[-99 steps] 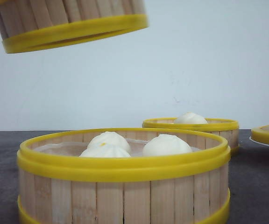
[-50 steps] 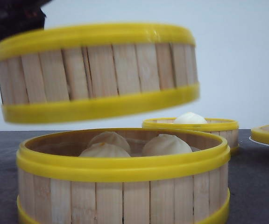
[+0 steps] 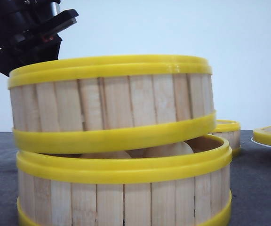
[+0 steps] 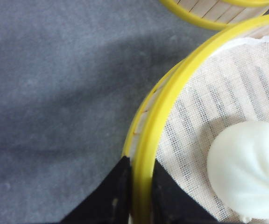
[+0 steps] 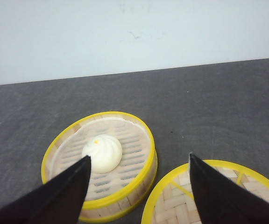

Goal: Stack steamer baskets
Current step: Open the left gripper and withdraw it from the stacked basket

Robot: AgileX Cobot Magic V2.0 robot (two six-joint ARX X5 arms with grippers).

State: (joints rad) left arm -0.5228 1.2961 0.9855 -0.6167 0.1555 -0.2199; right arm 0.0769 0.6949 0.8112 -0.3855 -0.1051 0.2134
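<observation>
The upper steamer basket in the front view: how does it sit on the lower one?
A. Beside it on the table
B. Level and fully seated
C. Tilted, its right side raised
C: the upper steamer basket touches the lower steamer basket at left, with a gap showing at right.

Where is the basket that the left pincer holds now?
In the front view, the held basket sits tilted on the near basket, its right side raised.

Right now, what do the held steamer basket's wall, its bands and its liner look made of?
On the held steamer basket, the wall looks like pale matte wood: separate vertical slats with grain. The bands look like smooth yellow plastic with a slight sheen. In the left wrist view the liner looks like thin white woven cloth, probably gauze, with slats showing through.
</observation>
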